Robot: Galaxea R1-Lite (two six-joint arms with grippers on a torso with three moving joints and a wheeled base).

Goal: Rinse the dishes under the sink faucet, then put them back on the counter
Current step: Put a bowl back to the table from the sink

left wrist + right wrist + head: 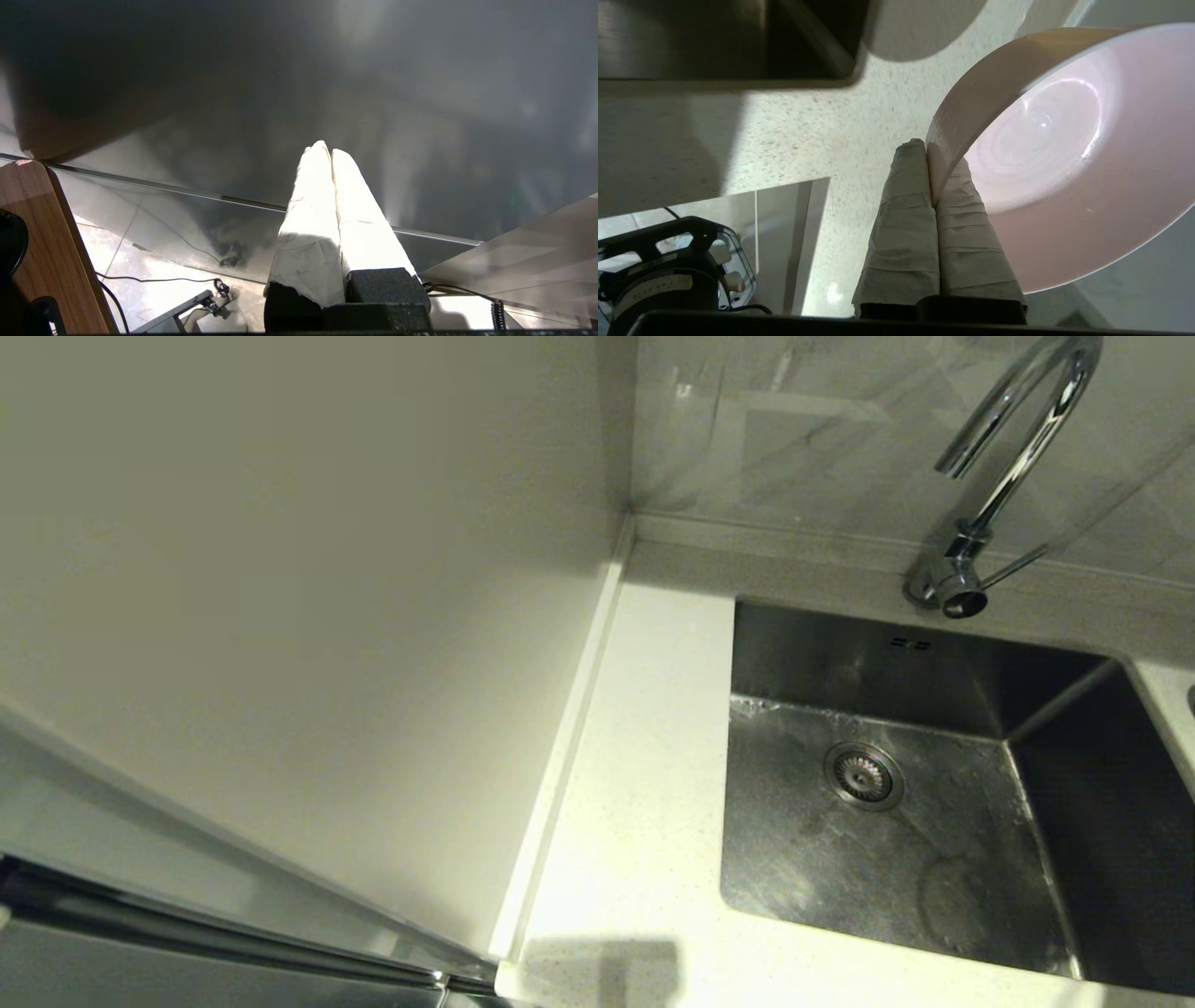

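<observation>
1. Presently the pale pink bowl (1064, 154) fills the right half of the right wrist view, tilted on edge with its glossy inside facing the camera; wet streaks show on that inner surface.
2. Right gripper (930, 154): jaws clenched on the bowl's rim, one wrapped finger outside the wall, the other inside it. The bowl is lifted clear of the tabletop (794, 135), whose speckled white surface lies behind it.
3. A corner of the sink (724, 42) appears at upper left of the same view, dark steel, just beside the speckled surface.
4. Head view: sink (896, 859) occupies the lower right, basin holding no dishes, round strainer drain (864, 776) near its centre, two overflow slots (909, 643) on the back wall.
5. Faucet (1013, 457) stands at upper right behind the basin, chrome gooseneck, thin side lever pointing right.
6. Tabletop (644, 784) runs down the frame's centre, left of the basin, bordered by a raised pale edge strip (569, 747) and a cream wall panel (280, 616).
7. Neither arm shows in the head view.
8. Left gripper (331, 151): jaws pressed together on nothing, parked away from the sink above a glossy floor (154, 261) with cables.
</observation>
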